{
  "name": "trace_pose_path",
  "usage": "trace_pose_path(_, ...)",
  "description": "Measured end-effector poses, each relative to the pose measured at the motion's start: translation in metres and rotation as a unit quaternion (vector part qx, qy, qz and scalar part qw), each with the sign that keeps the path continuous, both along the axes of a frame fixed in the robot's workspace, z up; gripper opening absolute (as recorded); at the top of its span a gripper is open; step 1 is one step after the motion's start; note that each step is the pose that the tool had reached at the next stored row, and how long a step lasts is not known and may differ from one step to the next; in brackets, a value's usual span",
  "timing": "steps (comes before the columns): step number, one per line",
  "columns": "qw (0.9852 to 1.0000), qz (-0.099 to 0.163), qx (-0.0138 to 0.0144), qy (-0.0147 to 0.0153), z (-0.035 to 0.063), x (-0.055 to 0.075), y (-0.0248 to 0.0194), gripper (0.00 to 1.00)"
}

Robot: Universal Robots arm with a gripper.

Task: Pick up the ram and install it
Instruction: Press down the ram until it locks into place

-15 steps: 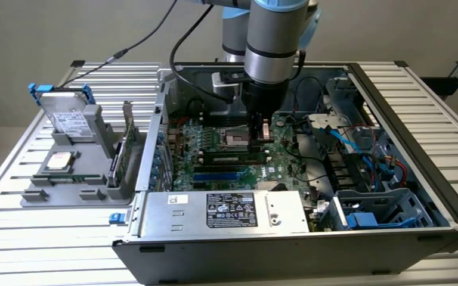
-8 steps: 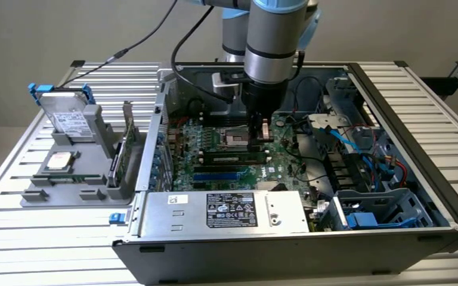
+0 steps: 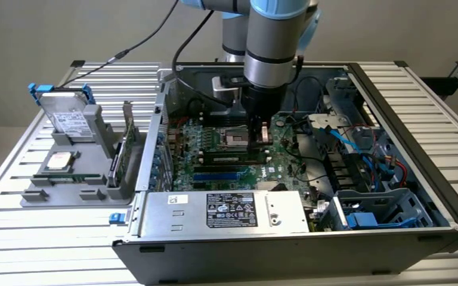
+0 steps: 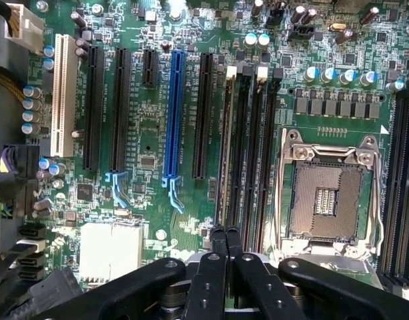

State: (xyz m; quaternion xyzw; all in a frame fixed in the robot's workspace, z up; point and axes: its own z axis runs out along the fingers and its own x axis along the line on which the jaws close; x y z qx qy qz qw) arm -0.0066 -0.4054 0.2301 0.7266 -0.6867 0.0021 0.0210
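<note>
Black gripper (image 4: 226,248), fingers pressed together, hovers over the long dark green ram stick (image 4: 224,143) seated in the green motherboard (image 4: 144,140).

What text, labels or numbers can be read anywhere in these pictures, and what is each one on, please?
None can be read.
Black label on the silver power supply: print too small.
White label on the hard drive: blurred.
Motherboard silkscreen markings: too small.
The ram label: unreadable.
</note>
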Motion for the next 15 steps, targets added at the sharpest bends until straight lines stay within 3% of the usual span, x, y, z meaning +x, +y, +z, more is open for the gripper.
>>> trace_pose_path(10, 1.0, 0.0, -0.0004, 0.0002, -0.0049, 0.0, -0.0001, 0.1)
trace_pose_path(13, 1.0, 0.0, 0.0011, -0.0005, -0.0024, 0.0002, 0.0003, 0.1)
trace_pose_path(15, 1.0, 0.0, 0.0001, 0.0, 0.0, -0.0002, 0.0001, 0.1)
